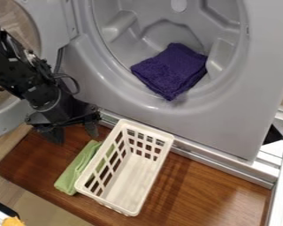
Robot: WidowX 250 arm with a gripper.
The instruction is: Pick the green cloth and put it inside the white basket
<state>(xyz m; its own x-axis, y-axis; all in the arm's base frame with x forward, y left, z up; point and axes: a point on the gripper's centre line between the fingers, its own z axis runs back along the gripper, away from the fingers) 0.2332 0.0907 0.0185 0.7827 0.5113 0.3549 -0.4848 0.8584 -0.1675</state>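
No text, label, brand, number or sign can be read (not so much as a letter or a digit)
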